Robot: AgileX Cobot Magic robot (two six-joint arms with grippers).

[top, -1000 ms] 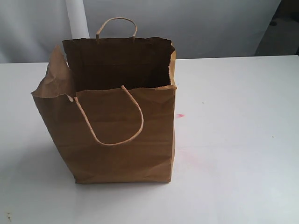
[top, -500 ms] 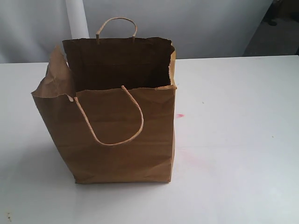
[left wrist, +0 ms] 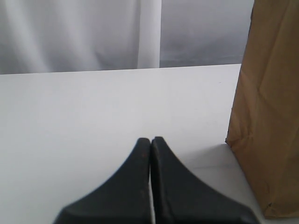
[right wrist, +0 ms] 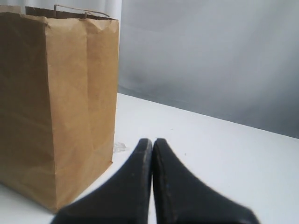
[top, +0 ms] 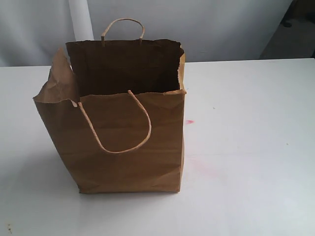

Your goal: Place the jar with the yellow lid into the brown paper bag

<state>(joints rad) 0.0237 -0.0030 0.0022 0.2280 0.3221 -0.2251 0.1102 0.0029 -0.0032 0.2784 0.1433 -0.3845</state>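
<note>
Both pressed together and empty, your left gripper (left wrist: 150,140) and right gripper (right wrist: 153,140) flank the brown paper bag (top: 130,142); no yellow-lidded jar shows, perhaps it's inside

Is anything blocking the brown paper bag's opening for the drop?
Nothing visible does: the brown paper bag stands open, its near handle hanging outside the front. The yellow-lidded jar shows in no view.
</note>
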